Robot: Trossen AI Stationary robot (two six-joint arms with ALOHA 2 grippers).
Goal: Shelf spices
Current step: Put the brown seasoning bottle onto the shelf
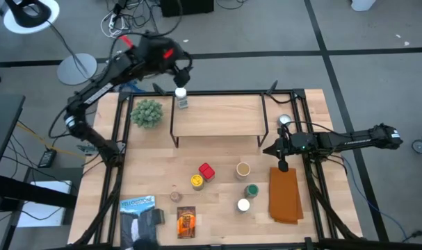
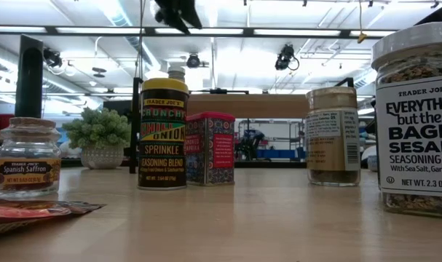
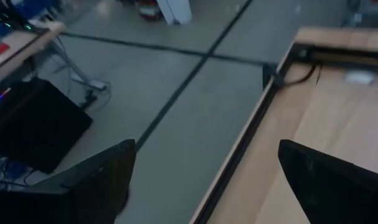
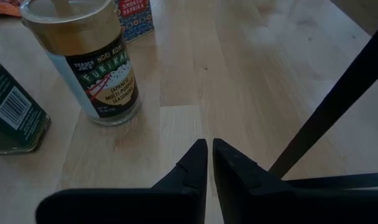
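Note:
The shelf (image 1: 217,118) stands at the table's far middle, and a white-lidded spice jar (image 1: 181,99) stands upright on its left end. My left gripper (image 1: 181,75) hangs open, high above that jar, holding nothing; its fingers (image 3: 83,186) frame floor and table edge. On the table in front stand a red box (image 1: 206,171) and jars with yellow (image 1: 197,181), tan (image 1: 243,169), green (image 1: 251,190) and white (image 1: 243,205) lids. A small jar (image 1: 176,196) and an orange-brown packet (image 1: 186,221) are there too. My right gripper (image 4: 210,155) rests shut near the shelf's right leg.
A potted plant (image 1: 147,112) stands left of the shelf. A folded orange-brown cloth (image 1: 284,194) lies at the right. A blue-and-white flat package (image 1: 138,208) lies near the front left. Black frame rails (image 1: 117,139) run along both table sides.

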